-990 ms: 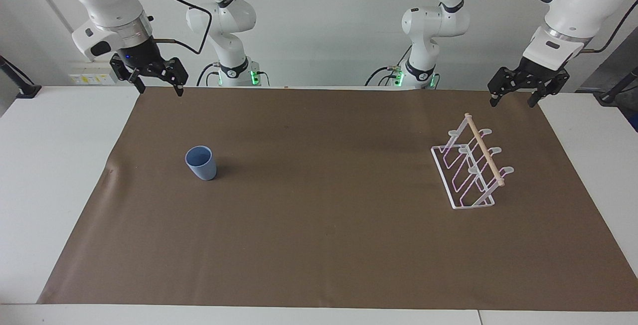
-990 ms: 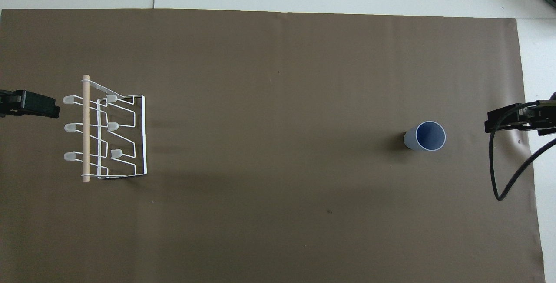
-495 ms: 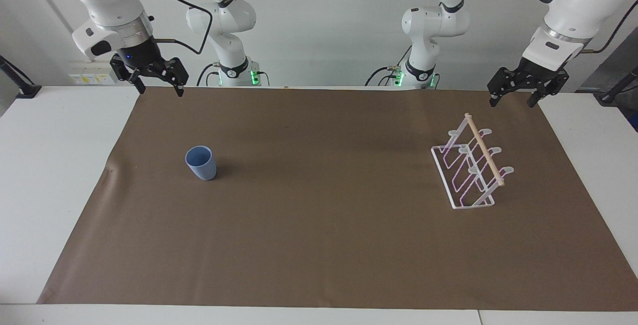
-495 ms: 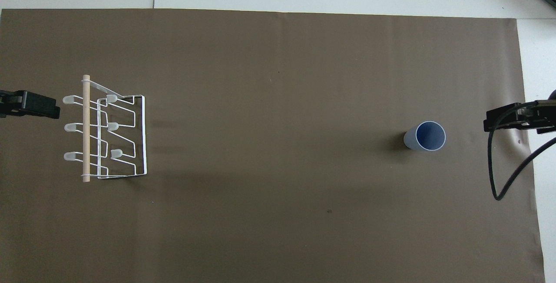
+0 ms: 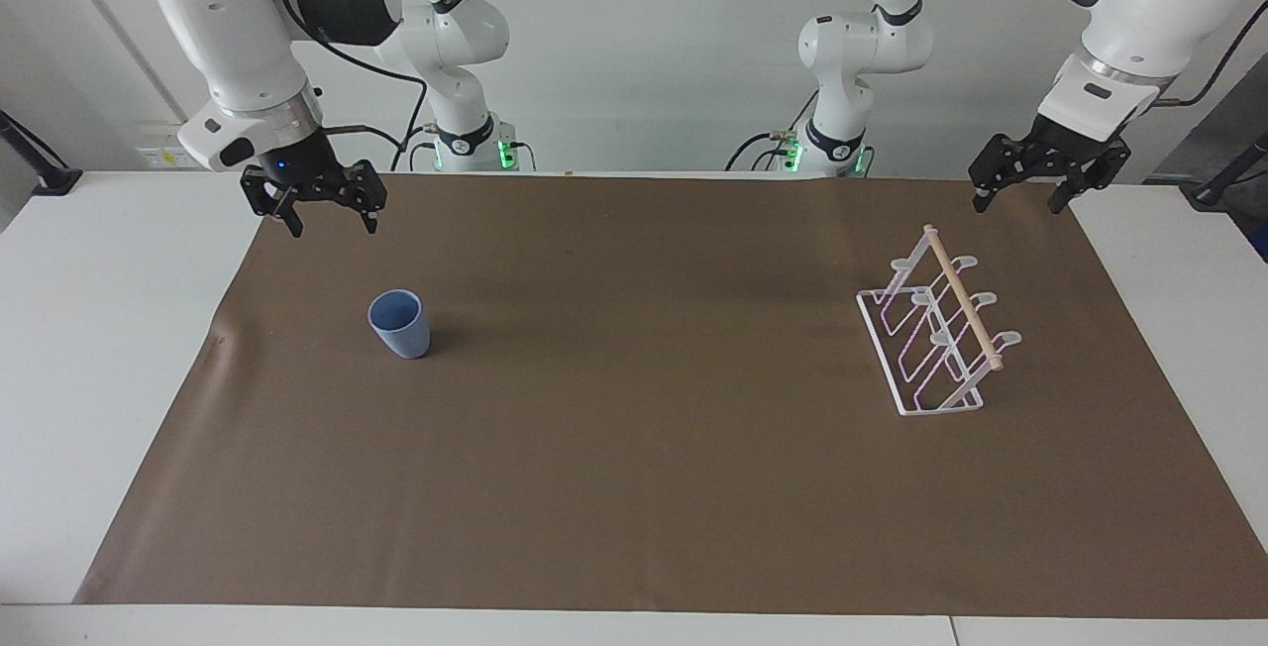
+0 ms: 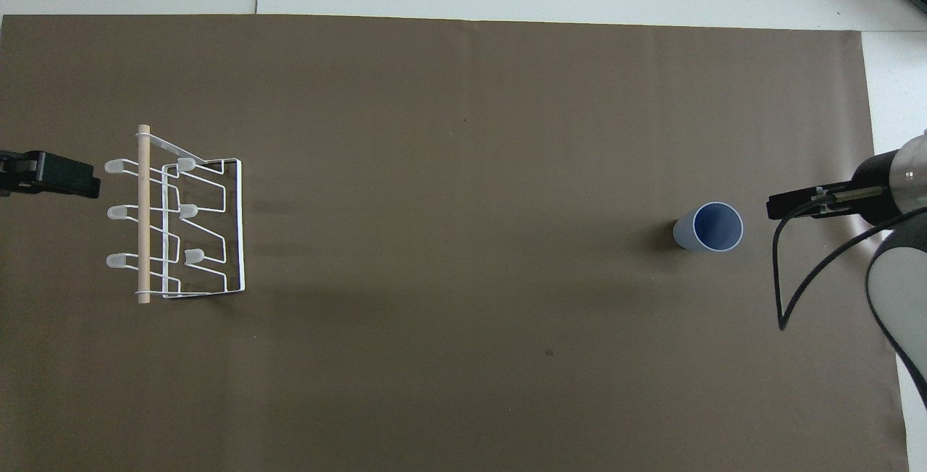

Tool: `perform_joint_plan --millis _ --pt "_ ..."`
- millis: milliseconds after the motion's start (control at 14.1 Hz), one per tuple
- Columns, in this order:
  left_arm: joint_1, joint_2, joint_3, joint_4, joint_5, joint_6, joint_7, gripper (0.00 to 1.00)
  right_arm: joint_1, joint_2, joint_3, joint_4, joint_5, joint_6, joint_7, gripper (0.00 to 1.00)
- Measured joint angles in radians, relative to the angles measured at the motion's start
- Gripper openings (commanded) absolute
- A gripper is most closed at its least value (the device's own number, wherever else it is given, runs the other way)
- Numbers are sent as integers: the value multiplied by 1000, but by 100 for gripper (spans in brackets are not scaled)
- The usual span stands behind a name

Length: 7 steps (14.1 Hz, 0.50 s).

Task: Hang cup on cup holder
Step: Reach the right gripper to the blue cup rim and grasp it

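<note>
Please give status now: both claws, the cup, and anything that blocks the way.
Right claw open, empty, over the mat near the cup. Left claw open, waiting above the cup holder. Cup upright on the mat, untouched. Nothing between cup and holder.

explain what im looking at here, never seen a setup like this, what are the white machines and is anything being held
These are two white robot arms at a table covered by a brown mat. One picture faces them from across the table; the other looks down from above their end. A blue cup stands upright on the mat, and a white wire cup holder stands toward the left arm's end. The right gripper hangs open above the mat near the cup. The left gripper waits open by the cup holder. Nothing is held.
</note>
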State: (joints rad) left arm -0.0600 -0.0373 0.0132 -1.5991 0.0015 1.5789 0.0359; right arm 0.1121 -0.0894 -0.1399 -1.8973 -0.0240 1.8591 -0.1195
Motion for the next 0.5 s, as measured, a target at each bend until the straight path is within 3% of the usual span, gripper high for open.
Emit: perform_joint_plan --millis 495 --pt "-1 0 -5 0 0 0 0 100 -49 94 -1 -160 18 212 -262 100"
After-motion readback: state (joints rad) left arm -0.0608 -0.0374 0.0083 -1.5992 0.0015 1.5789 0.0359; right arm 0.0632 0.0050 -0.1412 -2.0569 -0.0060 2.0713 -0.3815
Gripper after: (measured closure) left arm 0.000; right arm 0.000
